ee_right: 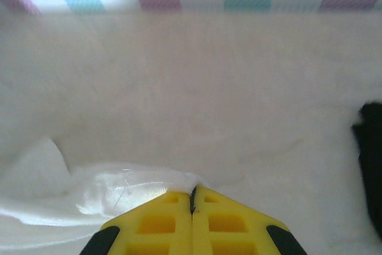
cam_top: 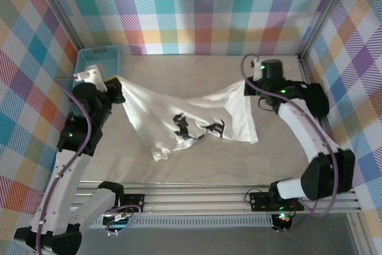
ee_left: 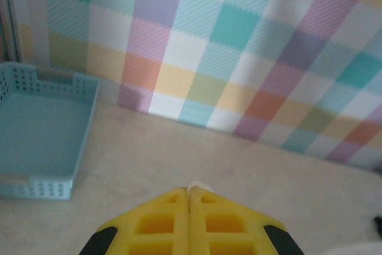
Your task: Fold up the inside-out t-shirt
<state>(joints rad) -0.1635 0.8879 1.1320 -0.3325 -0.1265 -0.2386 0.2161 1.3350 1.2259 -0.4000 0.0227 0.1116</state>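
Left end effector and right end effector clamp the t-shirt; black print unreadable.

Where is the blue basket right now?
In the top view the blue basket sits in the far left corner of the table, just behind the left pincer holding the white t-shirt.

White/blk arms (purple cables), yellow pincers
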